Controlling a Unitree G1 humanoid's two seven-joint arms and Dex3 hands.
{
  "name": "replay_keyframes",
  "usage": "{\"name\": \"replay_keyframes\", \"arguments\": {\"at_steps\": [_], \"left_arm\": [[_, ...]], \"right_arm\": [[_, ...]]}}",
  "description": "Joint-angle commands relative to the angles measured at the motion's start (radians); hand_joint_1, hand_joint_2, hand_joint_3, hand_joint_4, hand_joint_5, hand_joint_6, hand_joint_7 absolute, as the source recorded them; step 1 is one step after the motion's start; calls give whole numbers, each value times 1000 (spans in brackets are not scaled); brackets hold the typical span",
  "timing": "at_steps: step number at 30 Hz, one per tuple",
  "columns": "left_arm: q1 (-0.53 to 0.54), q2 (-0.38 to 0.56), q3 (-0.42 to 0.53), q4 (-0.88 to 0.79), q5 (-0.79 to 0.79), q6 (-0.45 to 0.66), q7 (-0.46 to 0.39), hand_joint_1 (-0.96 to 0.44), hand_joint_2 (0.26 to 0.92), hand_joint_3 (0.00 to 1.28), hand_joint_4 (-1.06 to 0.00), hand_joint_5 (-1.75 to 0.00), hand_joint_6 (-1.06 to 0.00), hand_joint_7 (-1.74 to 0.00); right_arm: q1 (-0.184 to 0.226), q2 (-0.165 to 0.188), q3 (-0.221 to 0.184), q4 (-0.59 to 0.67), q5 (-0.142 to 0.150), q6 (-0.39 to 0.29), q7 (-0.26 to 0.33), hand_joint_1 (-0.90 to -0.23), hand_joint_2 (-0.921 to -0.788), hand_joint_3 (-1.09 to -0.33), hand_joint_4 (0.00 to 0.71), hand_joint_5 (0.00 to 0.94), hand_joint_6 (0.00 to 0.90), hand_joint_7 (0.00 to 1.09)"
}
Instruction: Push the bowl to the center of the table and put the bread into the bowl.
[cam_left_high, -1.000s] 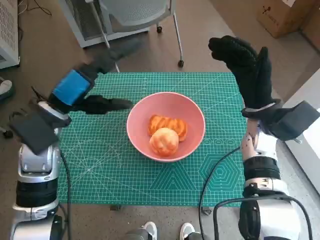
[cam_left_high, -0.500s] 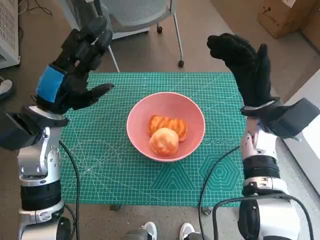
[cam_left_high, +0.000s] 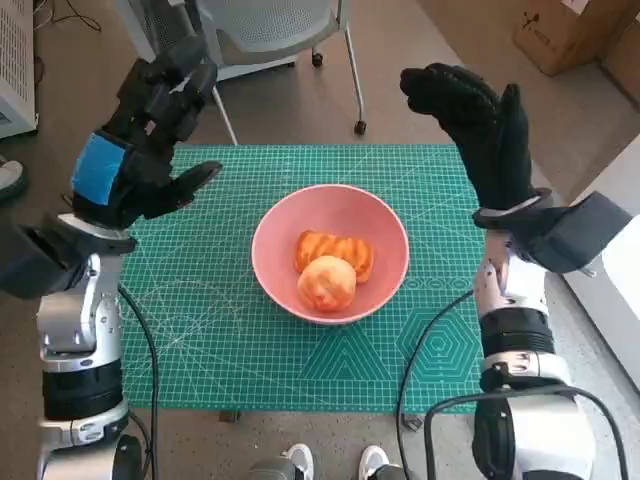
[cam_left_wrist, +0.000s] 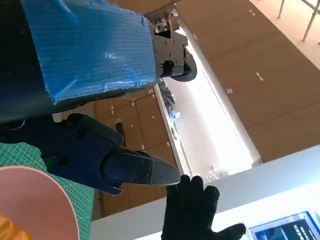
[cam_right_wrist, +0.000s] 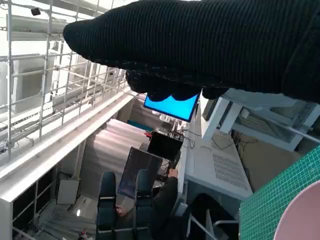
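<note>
A pink bowl (cam_left_high: 385, 236) stands near the middle of the green cutting mat (cam_left_high: 200, 330). Two pieces of bread lie inside it: a ridged orange loaf (cam_left_high: 340, 249) and a round bun (cam_left_high: 326, 283) in front of it. My left hand (cam_left_high: 140, 150) is raised above the mat's far left corner, fingers spread, holding nothing. My right hand (cam_left_high: 480, 125) is lifted above the far right corner, fingers apart and empty. The left wrist view catches the bowl's rim (cam_left_wrist: 60, 200) and the gloved right hand (cam_left_wrist: 192, 215). The right wrist view shows a sliver of bowl (cam_right_wrist: 305, 220).
A grey chair (cam_left_high: 275, 30) stands just beyond the table's far edge. A cardboard box (cam_left_high: 565, 30) sits on the floor at the far right. Shoes of a person (cam_left_high: 335, 462) show at the near edge. A seated person (cam_right_wrist: 167, 200) appears in the right wrist view.
My left hand turned while staying high above the far left corner. My right hand shifted slightly left. The bowl and bread stayed put.
</note>
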Motion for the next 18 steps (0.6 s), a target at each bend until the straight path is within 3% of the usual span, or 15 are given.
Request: {"name": "replay_keyframes", "arguments": {"at_steps": [1, 18], "left_arm": [[-34, -5, 7, 9, -19, -4, 7, -627, 921, 246, -115, -9, 1, -537], [-54, -15, -2, 31, -31, -7, 12, -611, 921, 204, -120, -10, 1, -571]], "right_arm": [[2, -13, 5, 2, -11, 23, -9, -697, -921, -635, 214, 0, 344, 1], [6, -18, 11, -19, -13, 33, -25, -711, -921, -614, 214, 0, 344, 1]]}}
